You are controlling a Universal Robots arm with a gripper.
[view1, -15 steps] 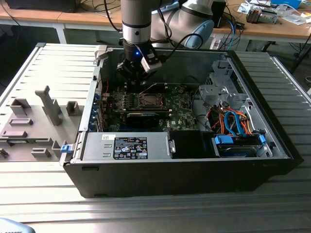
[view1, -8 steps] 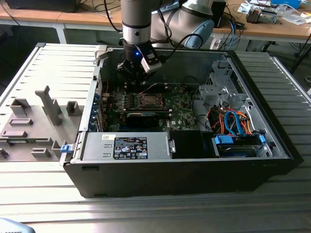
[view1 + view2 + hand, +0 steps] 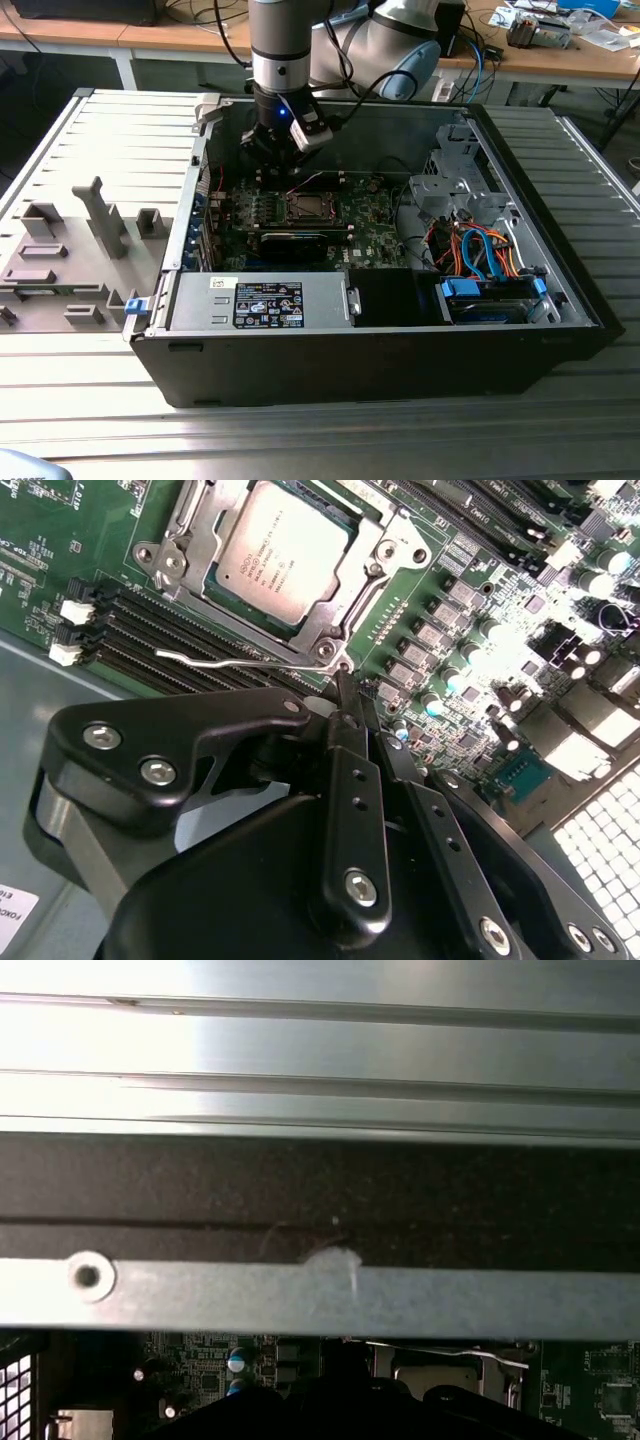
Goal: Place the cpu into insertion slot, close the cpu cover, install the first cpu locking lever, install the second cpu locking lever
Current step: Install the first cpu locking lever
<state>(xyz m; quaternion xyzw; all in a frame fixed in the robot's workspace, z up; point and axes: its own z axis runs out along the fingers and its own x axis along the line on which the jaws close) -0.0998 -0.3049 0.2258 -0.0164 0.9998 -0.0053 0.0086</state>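
surface: ribbed metal table | room: wooden benches behind | jaws together, holding nothing

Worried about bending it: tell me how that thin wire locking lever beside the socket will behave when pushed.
The locking lever is a thin, long silver wire, so it will probably flex springily rather than stay rigid. Its smooth, shiny surface may slip off the claw. It looks light, yet anchored near the cpu cover, so expect pivoting.

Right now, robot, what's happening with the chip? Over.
Gripper shut, beside a thin silver lever. Cpu sits in insertion slot, cpu cover down. Nothing blocking.
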